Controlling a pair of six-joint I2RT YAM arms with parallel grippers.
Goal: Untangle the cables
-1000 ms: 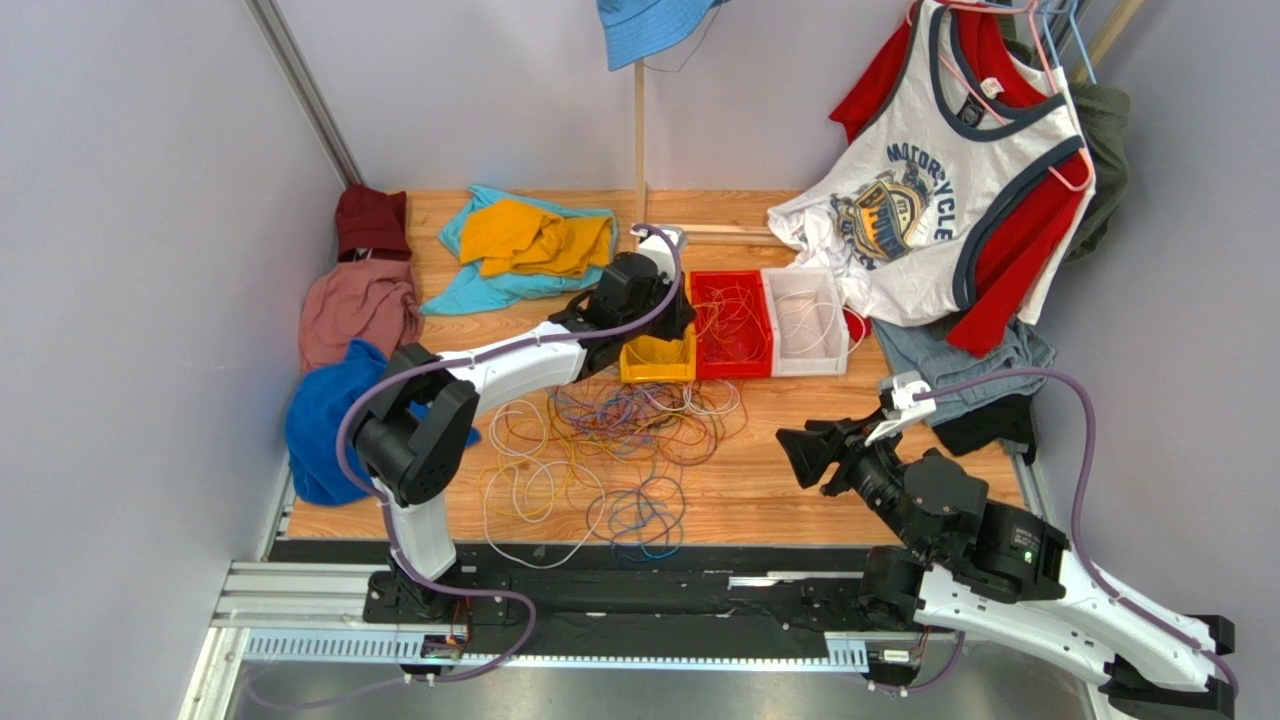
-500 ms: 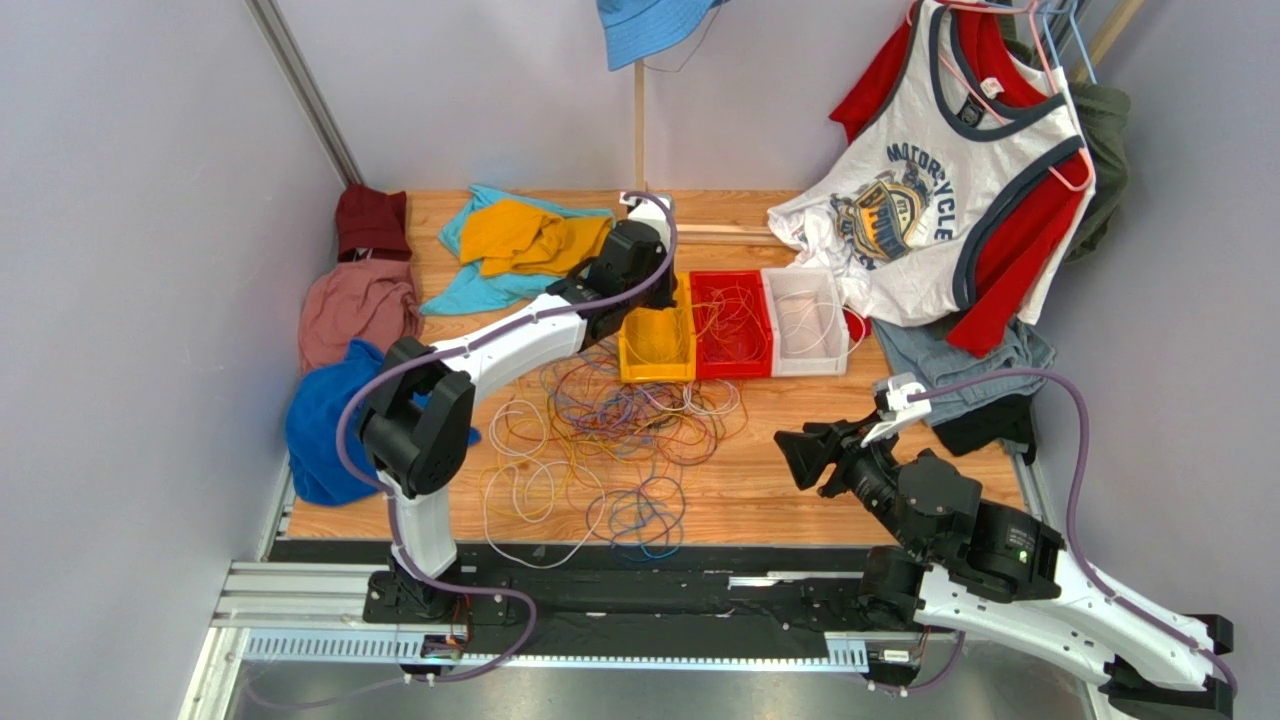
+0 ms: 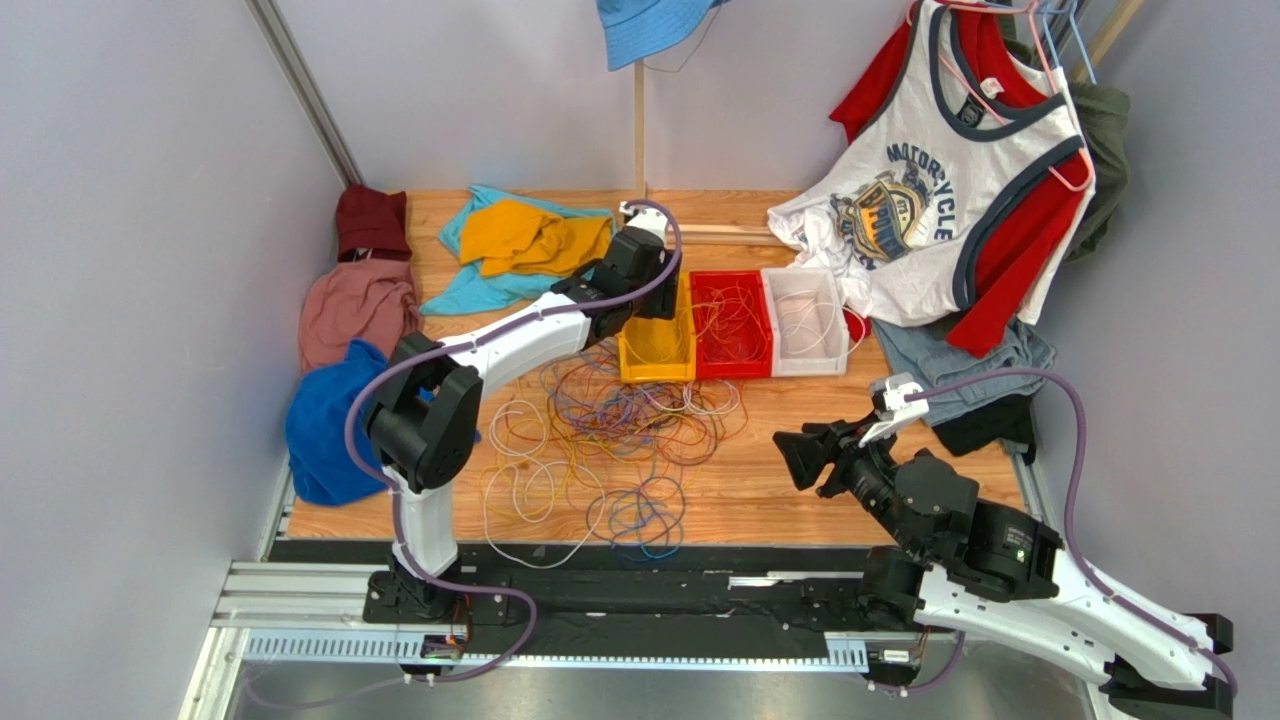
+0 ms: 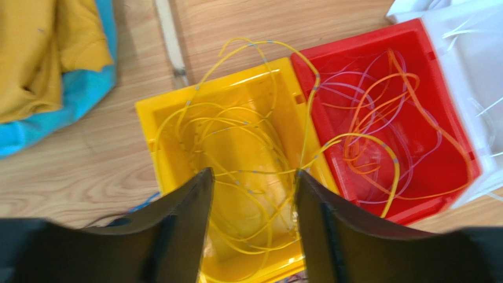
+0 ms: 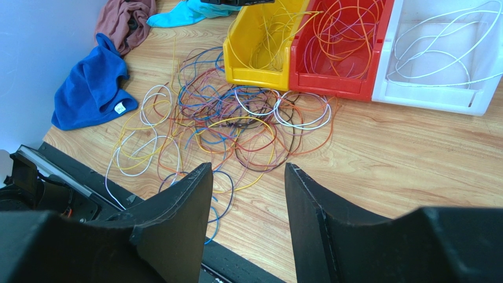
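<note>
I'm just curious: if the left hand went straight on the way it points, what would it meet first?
Probably the yellow cables lying in the yellow bin, right ahead of the open left hand; depth is hard to judge.

We read "MOTORCYCLE" arched across the white tank top (image 3: 962,165) hanging at two o'clock. The print beneath it and the tag (image 5: 120,107) on the blue cloth (image 5: 88,82) are too small to read.

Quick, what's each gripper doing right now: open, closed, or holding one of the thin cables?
Left gripper: open, holding nothing, above the yellow plastic bin.
Right gripper: open, holding nothing, over the wooden table.
</note>
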